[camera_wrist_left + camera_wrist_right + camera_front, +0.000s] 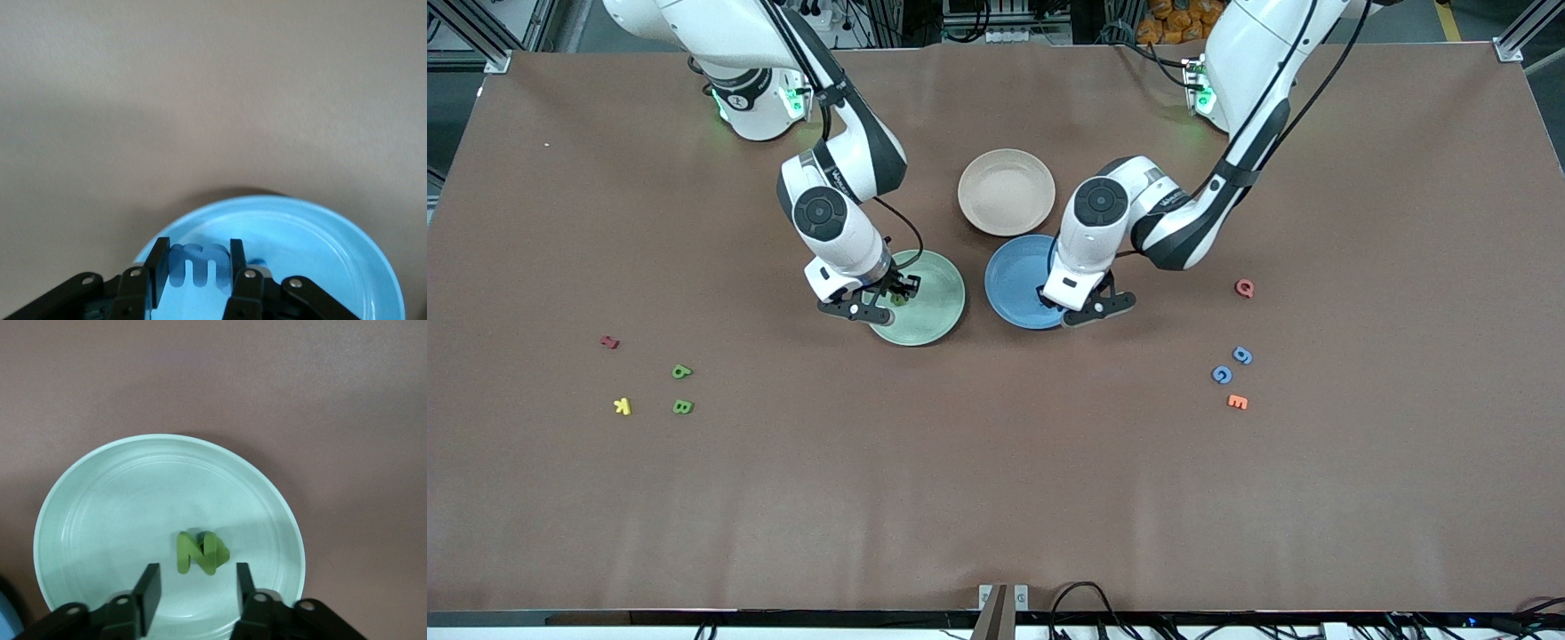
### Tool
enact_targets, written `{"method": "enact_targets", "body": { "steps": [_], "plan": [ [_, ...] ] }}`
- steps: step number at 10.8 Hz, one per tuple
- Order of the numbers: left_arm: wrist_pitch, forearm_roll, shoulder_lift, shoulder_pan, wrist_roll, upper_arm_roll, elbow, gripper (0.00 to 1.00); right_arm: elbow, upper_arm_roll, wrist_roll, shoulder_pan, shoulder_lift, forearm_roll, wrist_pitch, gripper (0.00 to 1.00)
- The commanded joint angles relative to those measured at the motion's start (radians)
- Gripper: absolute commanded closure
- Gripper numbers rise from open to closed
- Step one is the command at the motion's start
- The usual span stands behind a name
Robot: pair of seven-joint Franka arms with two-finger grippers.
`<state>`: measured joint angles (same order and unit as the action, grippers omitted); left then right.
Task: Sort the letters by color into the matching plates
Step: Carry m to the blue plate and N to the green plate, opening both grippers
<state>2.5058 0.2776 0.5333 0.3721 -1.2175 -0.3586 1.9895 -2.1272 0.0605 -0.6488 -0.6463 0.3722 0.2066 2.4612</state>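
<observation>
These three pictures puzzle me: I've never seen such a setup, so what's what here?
Two white robot arms work at a brown table. The wide picture looks down from across it; the two close-ups come from cameras on the arms' wrists. The left tool, over the blue plate, pinches a blue letter. The right tool, over the green plate, is open above a green letter lying in it. A beige plate lies nearer the arms' bases. More letters lie scattered toward both ends.
</observation>
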Motion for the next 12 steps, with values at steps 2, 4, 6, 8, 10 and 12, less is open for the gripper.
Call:
{"method": "enact_targets", "body": {
  "steps": [2,4,6,8,10,12],
  "plan": [
    [-0.012,-0.014,0.014,0.039,-0.062,0.006,-0.017,1.0,0.016,0.002,0.037,0.013,-0.002,-0.019,-0.01,0.0],
    [-0.012,-0.014,0.017,0.076,-0.103,0.006,-0.023,1.0,0.016,0.016,0.081,0.013,-0.004,-0.019,-0.01,0.0],
    [-0.012,-0.014,0.017,0.077,-0.131,0.006,-0.029,0.01,0.015,0.042,0.193,0.013,-0.009,-0.021,-0.011,0.0],
    [-0.012,-0.014,0.017,0.085,-0.137,0.007,-0.032,0.0,0.016,0.076,0.323,0.026,-0.01,-0.032,-0.022,0.0],
    [-0.012,-0.014,0.017,0.087,-0.152,0.006,-0.04,0.0,0.016,0.084,0.435,0.08,-0.015,-0.068,-0.022,0.0],
    [-0.013,-0.014,0.008,0.08,-0.154,0.006,-0.044,0.0,0.016,0.084,0.532,0.141,-0.027,-0.087,-0.039,0.0]
  ]
}}
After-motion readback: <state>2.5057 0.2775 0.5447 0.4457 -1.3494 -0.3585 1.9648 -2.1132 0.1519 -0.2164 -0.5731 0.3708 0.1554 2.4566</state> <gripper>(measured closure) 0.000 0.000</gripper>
